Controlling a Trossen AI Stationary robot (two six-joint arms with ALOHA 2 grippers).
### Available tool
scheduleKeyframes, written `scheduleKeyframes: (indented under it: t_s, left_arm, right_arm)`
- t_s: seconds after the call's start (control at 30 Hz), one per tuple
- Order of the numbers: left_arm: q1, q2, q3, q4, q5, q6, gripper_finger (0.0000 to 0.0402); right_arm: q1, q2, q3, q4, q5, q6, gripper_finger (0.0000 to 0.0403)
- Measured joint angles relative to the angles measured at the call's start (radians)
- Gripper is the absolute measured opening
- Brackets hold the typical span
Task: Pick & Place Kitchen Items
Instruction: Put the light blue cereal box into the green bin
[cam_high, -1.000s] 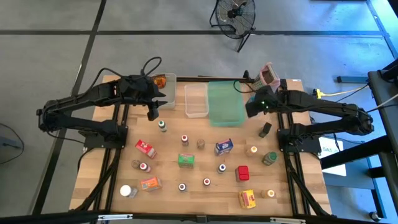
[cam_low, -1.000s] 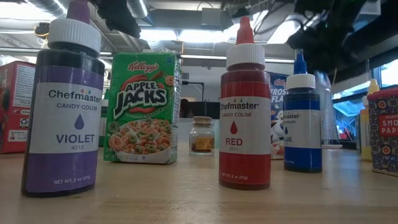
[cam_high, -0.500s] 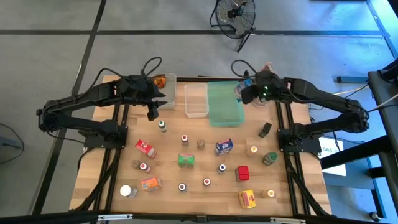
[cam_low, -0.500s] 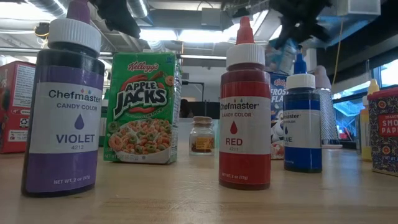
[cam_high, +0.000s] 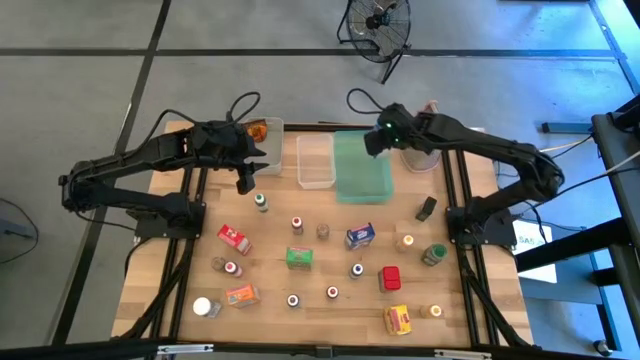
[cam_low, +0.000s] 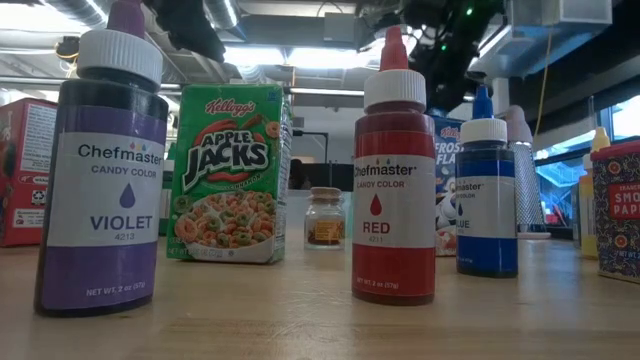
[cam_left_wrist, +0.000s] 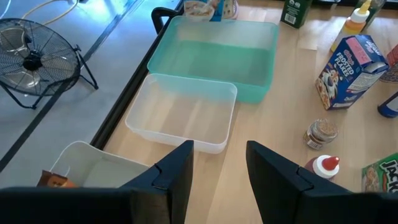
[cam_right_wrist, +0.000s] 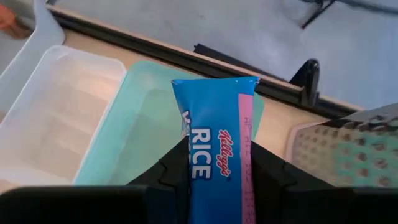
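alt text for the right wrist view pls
The right hand grips a blue Kellogg's Rice packet with a pink strip above the green plastic tray, with a clear plastic bin beside the tray.

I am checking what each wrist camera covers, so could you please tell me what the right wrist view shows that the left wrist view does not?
Only the right wrist view shows the right gripper shut on the blue Rice Krispies packet, over the green tray, with the grater beside it.

Only the left wrist view shows the left gripper, open and empty, the Frosted Flakes box, the small brown jar, the red-capped bottle and the bin holding an orange packet.

Both show the green tray and the empty clear bin next to it.
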Motion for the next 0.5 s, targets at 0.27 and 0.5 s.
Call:
scheduleKeyframes:
  t_s: [0.27,0.5]
  left_arm:
    - [0.0,0.0,0.0,-0.001,0.0,0.0,0.0143]
    - [0.0,0.0,0.0,-0.002,0.0,0.008,0.0143]
  right_arm:
    - [-0.033,0.079,0.001,0.035,-0.02,0.004,0.0113]
    - [-0.052,0.137,0.001,0.043,-0.02,0.031,0.0113]
